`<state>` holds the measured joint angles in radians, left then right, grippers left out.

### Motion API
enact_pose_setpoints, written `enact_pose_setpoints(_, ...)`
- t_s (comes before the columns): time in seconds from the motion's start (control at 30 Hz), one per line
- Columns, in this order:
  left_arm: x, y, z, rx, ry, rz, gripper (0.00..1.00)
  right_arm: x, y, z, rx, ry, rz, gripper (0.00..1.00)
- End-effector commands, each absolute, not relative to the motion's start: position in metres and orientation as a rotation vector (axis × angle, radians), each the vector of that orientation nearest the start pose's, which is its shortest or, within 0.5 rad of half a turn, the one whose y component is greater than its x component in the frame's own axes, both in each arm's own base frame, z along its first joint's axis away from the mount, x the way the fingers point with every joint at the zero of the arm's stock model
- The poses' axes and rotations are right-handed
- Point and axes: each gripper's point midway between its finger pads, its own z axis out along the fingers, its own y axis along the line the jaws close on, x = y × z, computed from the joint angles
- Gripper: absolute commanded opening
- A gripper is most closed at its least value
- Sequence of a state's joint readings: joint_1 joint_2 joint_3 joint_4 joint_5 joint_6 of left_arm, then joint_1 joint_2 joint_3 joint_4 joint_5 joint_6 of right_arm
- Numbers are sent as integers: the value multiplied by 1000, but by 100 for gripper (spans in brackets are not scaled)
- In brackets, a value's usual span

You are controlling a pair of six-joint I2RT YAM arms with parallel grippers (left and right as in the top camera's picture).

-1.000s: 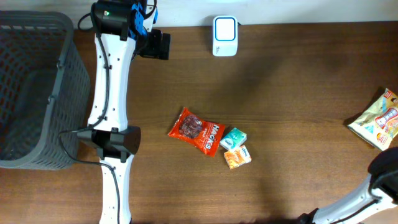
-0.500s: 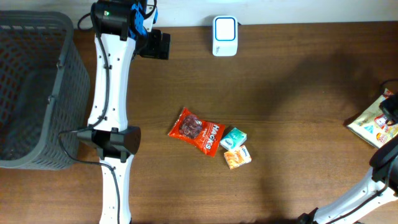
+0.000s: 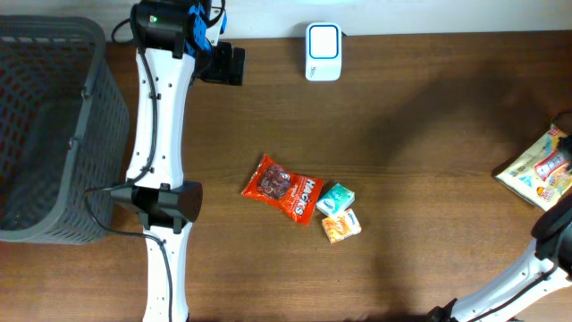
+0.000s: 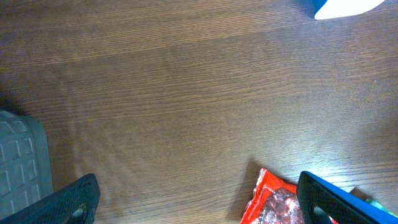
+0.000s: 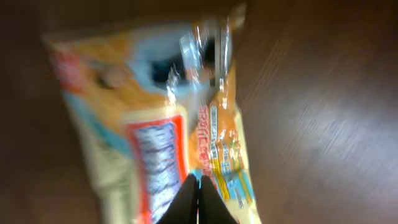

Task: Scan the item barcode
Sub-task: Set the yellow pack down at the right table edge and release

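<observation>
The snack packet (image 3: 539, 170), yellow and orange with red and blue print, lies at the far right edge of the wooden table (image 3: 429, 134), well apart from the other goods. In the right wrist view the right gripper (image 5: 198, 196) has its two dark fingers pressed together, their tips meeting above the film of that packet (image 5: 155, 124), not holding it; the view is blurred and the print cannot be read. The left gripper (image 3: 228, 64) hangs over the far left part of the table with its jaws spread wide and nothing between them; in its own view the fingertips (image 4: 74, 199) stand at the two lower corners with the red pouch by the right one. The white and blue scanner (image 3: 323, 39) sits at the far edge, near the middle. Around the table's centre lie a red pouch (image 3: 282, 189), a small teal pack (image 3: 335, 199) just beside it, and a small orange pack (image 3: 341, 225) touching the teal one. A grey mesh basket (image 3: 45, 134) stands at the left.
</observation>
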<state>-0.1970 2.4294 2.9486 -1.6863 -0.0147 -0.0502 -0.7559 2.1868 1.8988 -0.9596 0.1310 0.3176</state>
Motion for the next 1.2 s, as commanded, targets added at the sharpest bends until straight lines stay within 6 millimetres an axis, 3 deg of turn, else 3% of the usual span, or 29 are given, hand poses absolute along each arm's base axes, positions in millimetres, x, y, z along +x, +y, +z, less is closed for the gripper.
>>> enact_pose_setpoints(0.0, 492, -95, 227, 186, 2747, -40, 99, 372, -371, 182, 1314, 2295, -320, 4)
enact_pose_setpoints(0.03, 492, -95, 227, 186, 2747, -40, 99, 371, -371, 182, 1293, 2313, -325, 5)
enact_pose_setpoints(0.13, 492, -95, 227, 186, 2747, -40, 99, 365, -363, 155, 1324, 2381, -296, 5)
enact_pose_setpoints(0.33, 492, -95, 227, 186, 2747, -40, 99, 356, -339, 47, 1369, 2542, -212, 4)
enact_pose_setpoints(0.4, 492, -95, 227, 186, 2747, -40, 99, 351, -334, 19, 1383, 2561, -204, 4)
enact_pose_setpoints(0.47, 492, -95, 227, 186, 2747, -40, 99, 346, -330, 2, 1387, 2571, -203, 4)
enact_pose_setpoints(0.53, 492, -95, 227, 186, 2747, -40, 99, 345, -331, 2, 1390, 2567, -204, 4)
enact_pose_setpoints(0.57, 492, -95, 227, 186, 2747, -40, 99, 347, -333, 11, 1387, 2558, -207, 4)
enact_pose_setpoints(0.7, 492, -96, 227, 187, 2747, -40, 99, 358, -342, 74, 1356, 2497, -225, 4)
enact_pose_setpoints(0.77, 492, -96, 227, 187, 2747, -40, 99, 362, -345, 120, 1333, 2449, -239, 5)
enact_pose_setpoints(0.8, 492, -96, 227, 187, 2747, -40, 99, 363, -344, 160, 1314, 2407, -236, 9)
enact_pose_setpoints(0.83, 492, -96, 227, 187, 2747, -40, 99, 365, -340, 181, 1297, 2383, -210, 15)
enact_pose_setpoints(0.9, 492, -96, 227, 187, 2747, -40, 99, 375, -318, 226, 1221, 2338, -49, 30)
enact_pose_setpoints(1.03, 492, -96, 227, 187, 2747, -40, 99, 401, -243, 304, 967, 2226, 460, 60)
enact_pose_setpoints(1.07, 492, -96, 227, 187, 2747, -40, 99, 406, -224, 319, 897, 2196, 579, 84)
enact_pose_setpoints(1.1, 492, -96, 227, 187, 2747, -40, 99, 408, -212, 329, 852, 2179, 651, 99)
enact_pose_setpoints(1.17, 492, -96, 227, 187, 2747, -40, 99, 412, -187, 339, 784, 2170, 767, 98)
